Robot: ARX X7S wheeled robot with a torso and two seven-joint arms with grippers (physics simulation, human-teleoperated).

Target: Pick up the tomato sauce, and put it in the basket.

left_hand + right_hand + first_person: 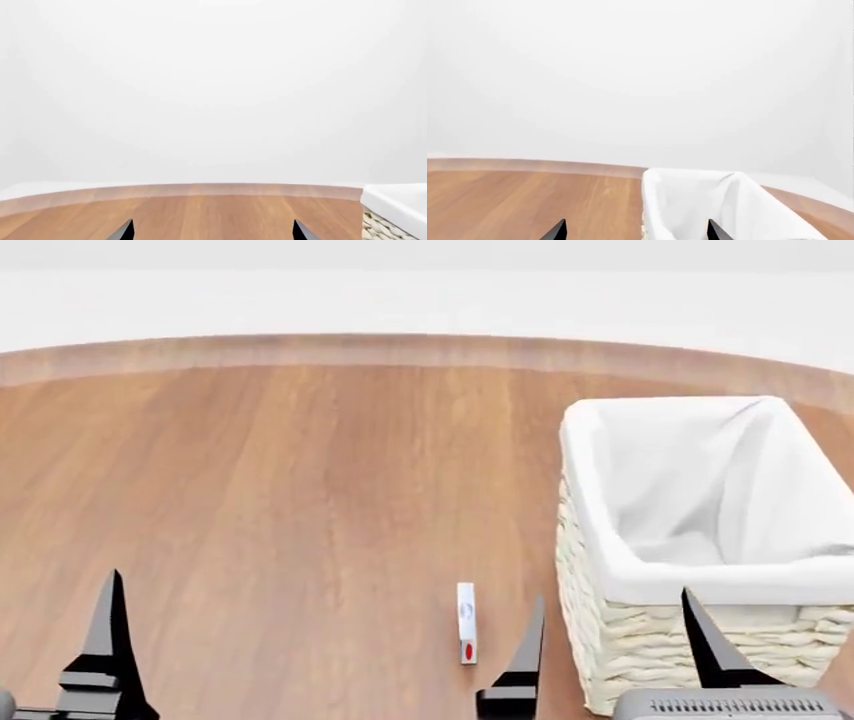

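Note:
The tomato sauce can shows in no view. The basket, cream wicker with a white cloth liner, stands on the wooden table at the right; its inside shows only the liner. It also shows in the right wrist view and at the edge of the left wrist view. My right gripper is open and empty, low at the basket's near left corner; its tips show in the right wrist view. My left gripper is open and empty over bare wood; one of its fingers shows at the head view's lower left.
A thin white item with a red mark stands on the wooden table just left of my right gripper's left finger. The table's curved far edge meets a white background.

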